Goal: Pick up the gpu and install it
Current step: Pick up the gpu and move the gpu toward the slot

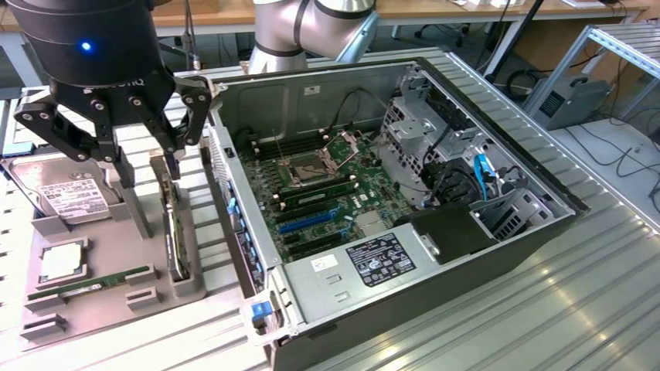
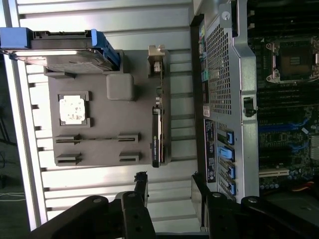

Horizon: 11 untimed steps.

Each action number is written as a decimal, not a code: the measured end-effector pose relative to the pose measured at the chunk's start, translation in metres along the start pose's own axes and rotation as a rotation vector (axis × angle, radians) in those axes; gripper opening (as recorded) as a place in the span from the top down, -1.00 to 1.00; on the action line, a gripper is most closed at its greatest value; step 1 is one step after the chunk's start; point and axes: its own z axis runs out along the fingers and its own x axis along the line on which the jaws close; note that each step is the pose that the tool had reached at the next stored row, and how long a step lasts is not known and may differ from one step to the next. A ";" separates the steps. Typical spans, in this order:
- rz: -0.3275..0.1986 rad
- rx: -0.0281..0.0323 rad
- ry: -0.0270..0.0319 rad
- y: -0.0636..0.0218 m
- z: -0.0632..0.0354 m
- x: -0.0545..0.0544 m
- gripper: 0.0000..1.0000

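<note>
Two spread fingers of the tool hover, seemingly just above the edge-standing gpu.

We log arm: silver-grey tubes, darker joint caps | gripper: black cylinder, black linked fingers, bolted pivots | blue light at gripper's 12 o'clock.
</note>
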 end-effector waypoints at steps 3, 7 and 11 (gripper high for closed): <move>0.000 0.0000 0.0000 0.0000 0.0012 0.000 0.04; 0.000 0.0000 0.0000 0.0001 0.0027 0.000 0.04; 0.000 0.0000 0.0000 0.0001 0.0036 0.000 0.04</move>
